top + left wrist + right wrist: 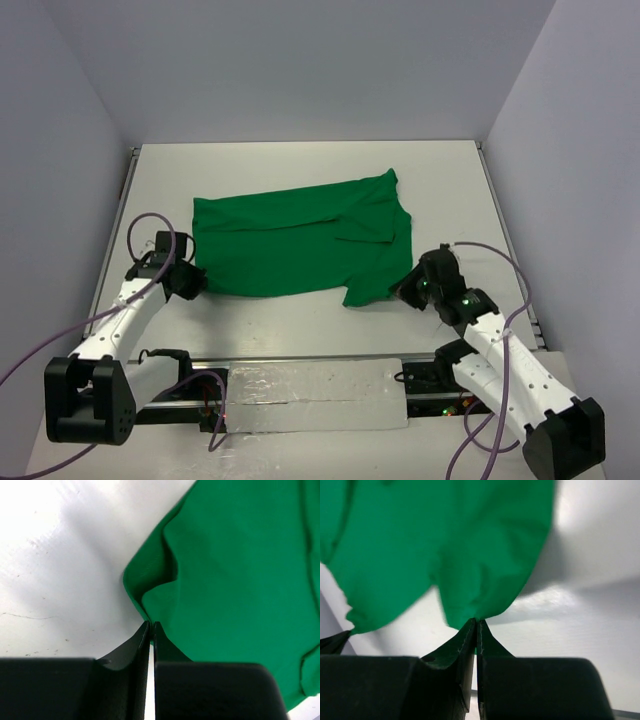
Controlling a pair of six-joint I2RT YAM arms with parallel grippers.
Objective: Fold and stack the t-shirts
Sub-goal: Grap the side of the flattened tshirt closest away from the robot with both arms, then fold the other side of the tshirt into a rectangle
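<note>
The bright-green t-shirt (300,240) lies spread across the middle of the white table, partly folded, with a sleeve flap at its right. My left gripper (190,281) is shut on the shirt's near left corner; in the left wrist view the cloth (235,570) runs into the closed fingertips (151,625). My right gripper (405,290) is shut on the shirt's near right corner and holds it lifted a little; in the right wrist view the cloth (445,545) hangs from the pinched tips (476,621).
The white table (300,165) is walled by grey panels at the back and both sides. A metal rail with a foil-covered strip (310,395) runs along the near edge between the arm bases. Purple cables loop beside each arm.
</note>
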